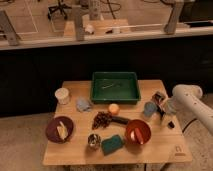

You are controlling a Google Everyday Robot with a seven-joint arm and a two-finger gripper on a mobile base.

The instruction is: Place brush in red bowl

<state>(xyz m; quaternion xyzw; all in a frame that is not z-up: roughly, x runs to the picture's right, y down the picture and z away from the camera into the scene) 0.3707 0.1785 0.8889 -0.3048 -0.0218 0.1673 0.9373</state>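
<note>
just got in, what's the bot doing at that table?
A one-armed robot is reaching in from the table's right side. Its pincer is open and low over the right edge, beside the blue cup, with nothing visibly held. The dark slim thing just below it looks like the brush, though that is hard to tell. The red bowl sits near the front edge, to the left of the pincer, with no brush in it yet.
</note>
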